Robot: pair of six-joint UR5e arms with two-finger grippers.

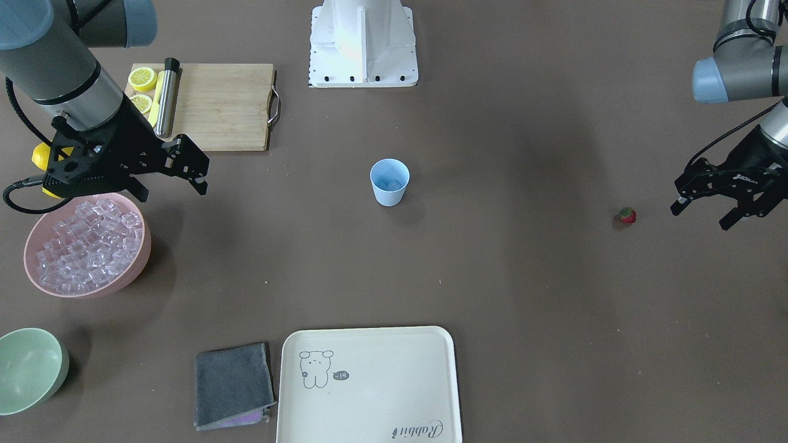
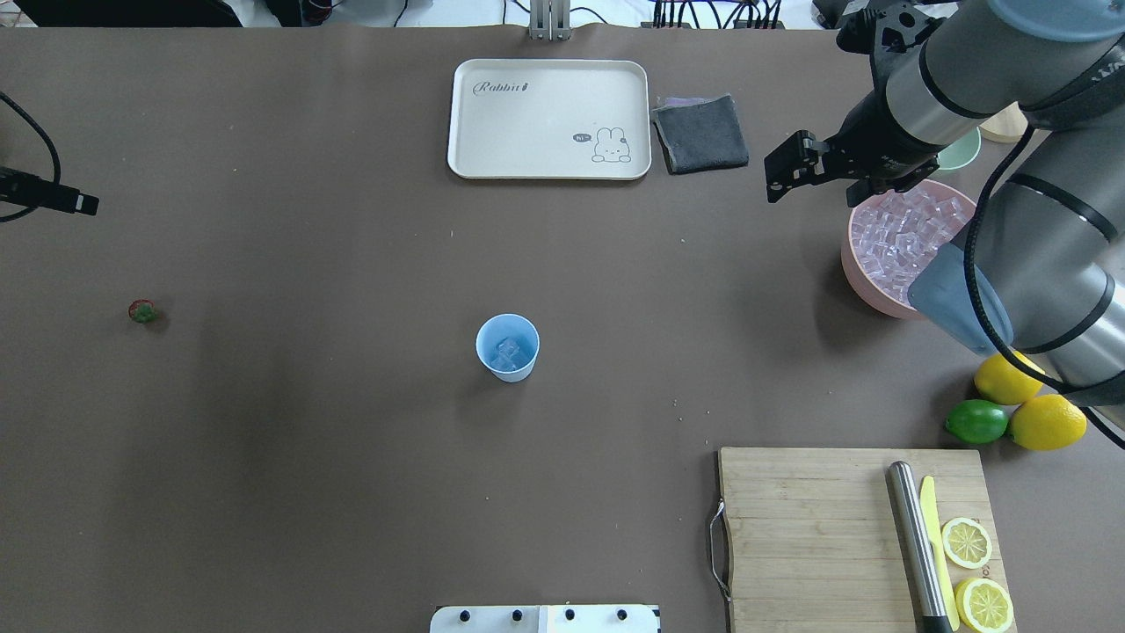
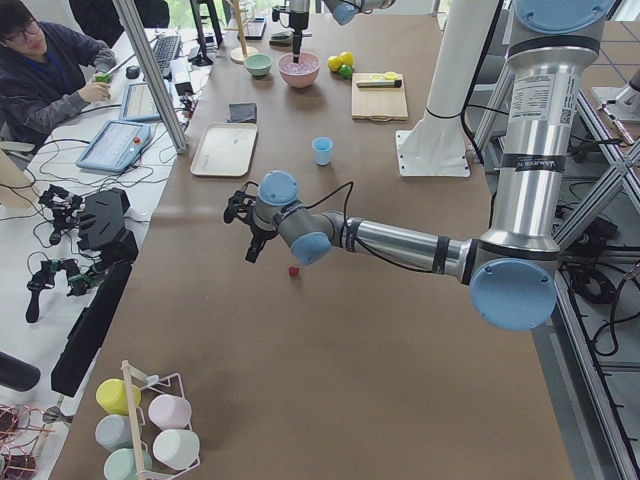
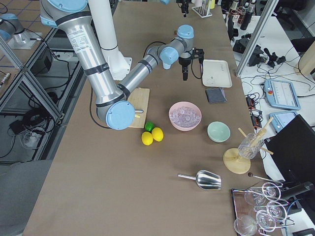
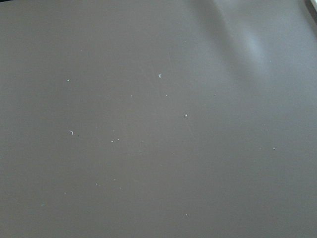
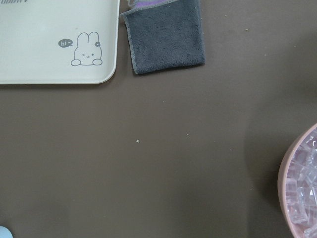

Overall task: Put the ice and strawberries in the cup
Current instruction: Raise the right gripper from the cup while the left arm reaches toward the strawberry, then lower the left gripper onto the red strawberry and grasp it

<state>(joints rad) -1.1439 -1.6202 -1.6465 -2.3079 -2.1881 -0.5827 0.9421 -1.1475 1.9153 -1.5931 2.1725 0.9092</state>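
The light-blue cup (image 1: 389, 184) stands upright mid-table and holds a few ice cubes (image 2: 510, 351). More ice (image 1: 86, 246) fills a pink bowl (image 1: 138, 266), which also shows in the overhead view (image 2: 866, 277). The tiny red strawberry (image 1: 627, 215) lies on the table, also seen in the overhead view (image 2: 142, 311). My left gripper (image 1: 702, 216) is open and empty, hovering just beside the strawberry and apart from it. My right gripper (image 1: 171, 189) is open and empty above the bowl's edge nearest the cup. The left wrist view shows only bare table.
A cutting board (image 1: 225, 104) with lemon slices, a yellow knife and a steel muddler lies near the robot's base. A cream tray (image 1: 369, 384), a grey cloth (image 1: 233, 384) and a pale green bowl (image 1: 31, 369) sit on the operators' side. Two lemons and a lime (image 2: 977, 422) lie by the board.
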